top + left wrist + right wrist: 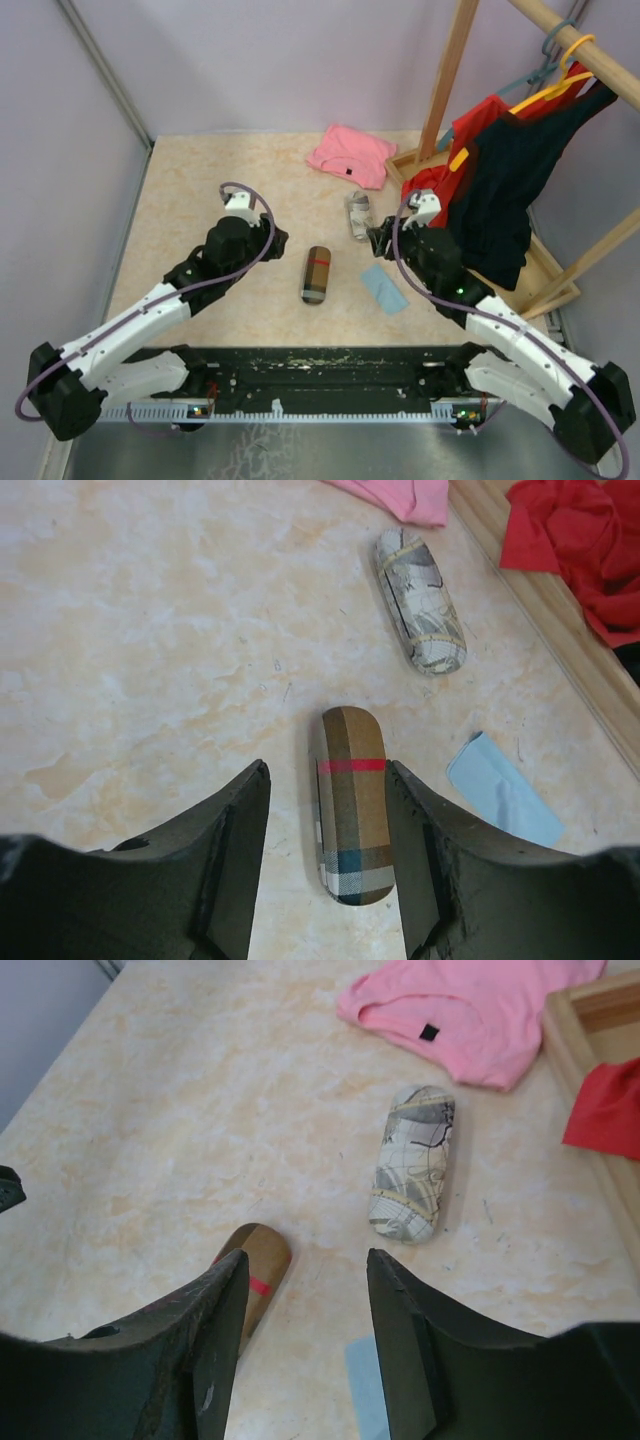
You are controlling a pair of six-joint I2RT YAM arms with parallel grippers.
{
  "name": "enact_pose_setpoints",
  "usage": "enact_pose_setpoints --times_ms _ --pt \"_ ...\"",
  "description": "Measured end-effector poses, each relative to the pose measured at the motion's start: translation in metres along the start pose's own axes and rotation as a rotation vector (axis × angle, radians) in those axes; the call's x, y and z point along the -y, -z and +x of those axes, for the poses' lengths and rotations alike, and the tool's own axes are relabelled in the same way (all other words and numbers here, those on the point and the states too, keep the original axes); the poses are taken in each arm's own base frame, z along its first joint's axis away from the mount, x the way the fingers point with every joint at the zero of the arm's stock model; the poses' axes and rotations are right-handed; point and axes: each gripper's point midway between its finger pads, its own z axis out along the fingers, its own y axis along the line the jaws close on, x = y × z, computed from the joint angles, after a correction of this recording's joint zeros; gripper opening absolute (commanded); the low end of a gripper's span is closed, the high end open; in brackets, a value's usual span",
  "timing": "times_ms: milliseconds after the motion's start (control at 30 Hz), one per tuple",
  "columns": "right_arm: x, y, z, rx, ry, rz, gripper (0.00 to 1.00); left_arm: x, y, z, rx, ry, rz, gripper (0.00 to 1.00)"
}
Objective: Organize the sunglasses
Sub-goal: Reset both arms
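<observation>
No sunglasses show in any view; both pairs are hidden or out of view. A closed brown plaid case (317,273) lies mid-table, also in the left wrist view (354,805) and the right wrist view (257,1265). A closed grey map-patterned case (358,215) lies behind it (420,600) (414,1163). A light blue cloth (385,289) lies right of the brown case (503,792). My left gripper (328,775) is open and empty, hovering left of the brown case. My right gripper (305,1260) is open and empty above the table between the two cases.
A pink shirt (351,155) lies at the back. A wooden clothes rack (447,75) with red and dark garments (505,170) on hangers stands at the right, its base frame (545,590) on the table. Purple walls close in the left and back.
</observation>
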Motion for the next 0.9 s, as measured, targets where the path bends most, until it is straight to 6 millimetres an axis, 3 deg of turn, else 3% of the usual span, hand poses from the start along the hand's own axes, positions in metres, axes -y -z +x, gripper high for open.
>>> enact_pose_setpoints --times_ms 67,233,333,467,667,900 --pt "0.003 0.015 -0.014 0.063 0.043 -0.005 0.57 -0.003 0.007 -0.009 0.04 0.007 -0.008 0.62" --pt "0.008 0.042 -0.025 0.154 0.102 -0.024 0.71 -0.018 0.025 -0.022 0.131 0.034 -0.045 0.74" --pt "0.011 0.06 -0.027 0.217 0.123 -0.042 0.86 -0.03 0.034 -0.023 0.169 0.056 -0.073 0.82" --pt "0.019 0.081 -0.021 0.304 0.125 -0.061 0.88 -0.046 0.044 -0.012 0.204 0.088 -0.097 0.99" --pt "0.035 0.105 -0.01 0.422 0.073 -0.053 0.89 -0.079 0.048 0.031 0.204 0.129 -0.151 1.0" --pt "0.038 0.1 0.006 0.355 0.08 -0.043 0.91 -0.091 0.056 0.039 0.251 0.173 -0.158 1.0"
